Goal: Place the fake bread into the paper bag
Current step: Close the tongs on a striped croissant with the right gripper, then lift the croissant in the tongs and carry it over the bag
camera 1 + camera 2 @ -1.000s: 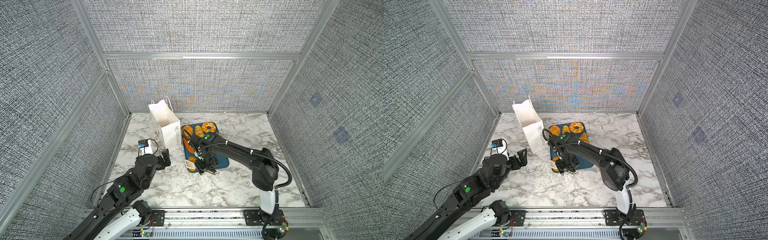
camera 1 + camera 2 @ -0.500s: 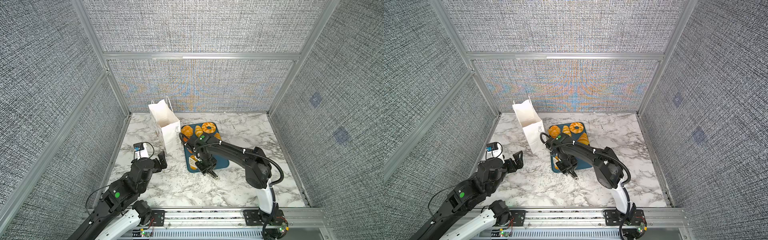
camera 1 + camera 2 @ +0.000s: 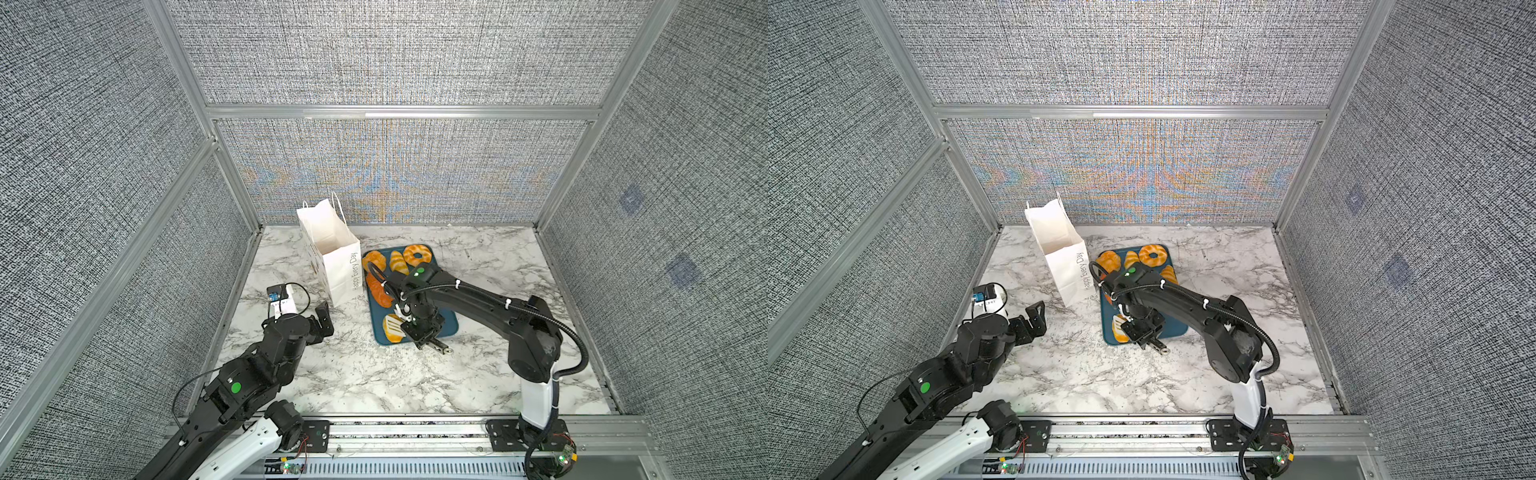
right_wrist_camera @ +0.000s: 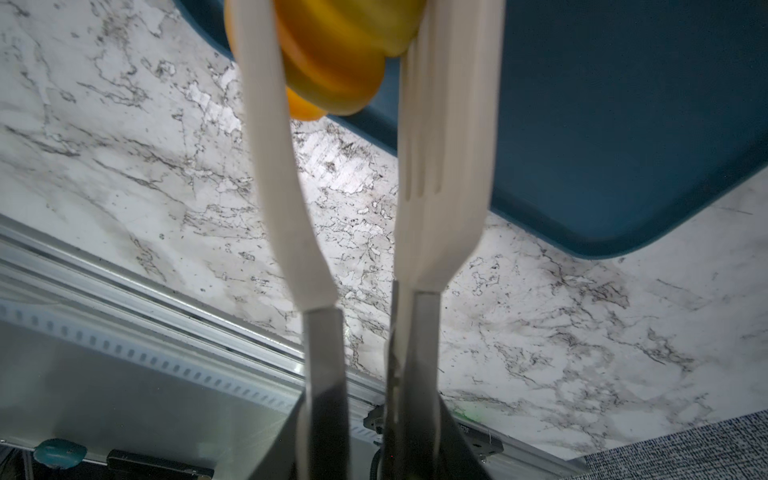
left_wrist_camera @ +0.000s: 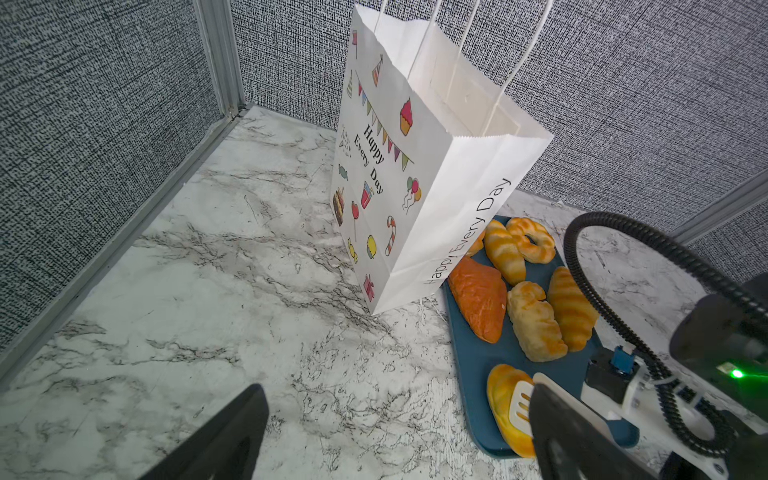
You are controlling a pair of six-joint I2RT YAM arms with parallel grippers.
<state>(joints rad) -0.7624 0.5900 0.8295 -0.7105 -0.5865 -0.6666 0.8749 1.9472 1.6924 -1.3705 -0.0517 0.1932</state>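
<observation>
Barely started: my right tool pinches tongs round roll at 7 o'clock of tray; left tool spread; paper bag looks empty.

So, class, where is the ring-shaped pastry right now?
In a top view the ring-shaped pastry sits at the far right corner of the teal tray, right of the white paper bag.

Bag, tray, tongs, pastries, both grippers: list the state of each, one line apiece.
bag: upright, mouth open, nothing seen inside.
tray: lying flat, partly loaded.
tongs: handles clamped, blades around the roll.
roll: at the tray's corner; lifted or not, unclear.
other pastries: loose on the tray.
left gripper: open, empty.
right gripper: shut on the tongs.
</observation>
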